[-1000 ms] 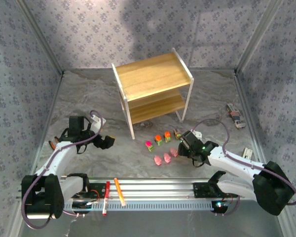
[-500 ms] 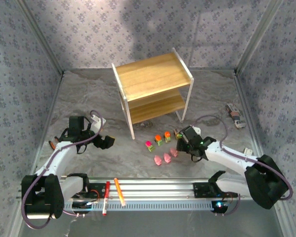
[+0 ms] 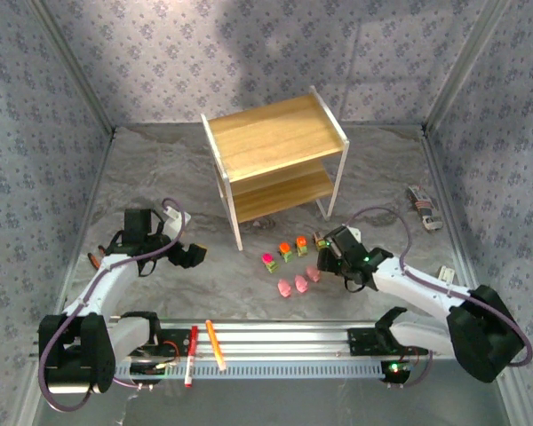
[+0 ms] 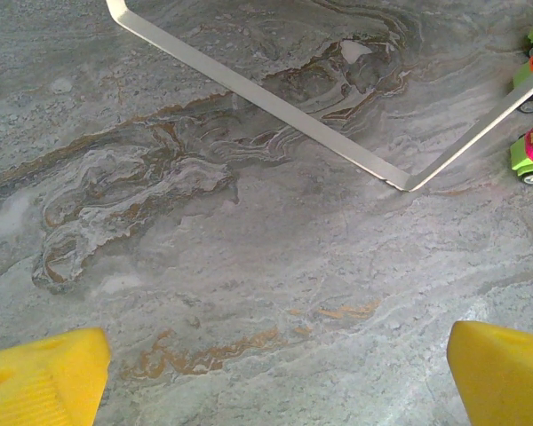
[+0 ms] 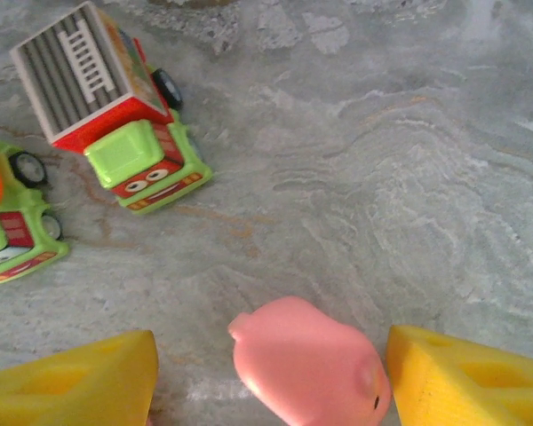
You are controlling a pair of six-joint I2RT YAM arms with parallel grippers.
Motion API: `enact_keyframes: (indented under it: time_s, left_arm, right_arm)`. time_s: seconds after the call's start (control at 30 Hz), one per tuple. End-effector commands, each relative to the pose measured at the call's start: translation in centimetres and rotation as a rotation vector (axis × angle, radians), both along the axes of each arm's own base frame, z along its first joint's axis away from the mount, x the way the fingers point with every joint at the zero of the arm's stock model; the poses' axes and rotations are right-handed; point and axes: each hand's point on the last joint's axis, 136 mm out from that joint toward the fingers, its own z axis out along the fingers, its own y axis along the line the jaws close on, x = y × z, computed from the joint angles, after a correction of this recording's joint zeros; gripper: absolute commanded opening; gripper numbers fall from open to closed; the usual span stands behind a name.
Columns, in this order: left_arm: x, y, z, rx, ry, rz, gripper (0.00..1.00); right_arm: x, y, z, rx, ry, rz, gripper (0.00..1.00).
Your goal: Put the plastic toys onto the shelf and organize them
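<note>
Pink figure [image 5: 306, 368] between yellow fingers [image 5: 466, 377] — grey-topped truck [image 5: 115, 115] nearby.

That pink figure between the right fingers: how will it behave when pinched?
The pink figure looks like hard moulded plastic, so probably stiff and light. Its rounded, glossy body may squirt from the fingers if pinched off-centre. No wheels show, so it likely slides rather than rolls when nudged.
</note>
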Motion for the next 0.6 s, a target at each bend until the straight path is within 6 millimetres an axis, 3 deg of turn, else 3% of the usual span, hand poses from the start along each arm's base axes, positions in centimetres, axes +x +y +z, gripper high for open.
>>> enact_keyframes:
  time_s: [0.0, 0.57]
  left_arm:
    - [-0.1, -0.3, -0.1, -0.004, 0.009, -0.014, 0.97]
    - [-0.2, -0.2, -0.1, -0.002, 0.006, -0.011, 0.97]
  right_arm:
    - [-0.8, 0.1, -0.2, 0.009, 0.020, 0.001, 0.70]
    - [-1.7, -1.2, -1.3, -0.072, 0.048, -0.047, 0.68]
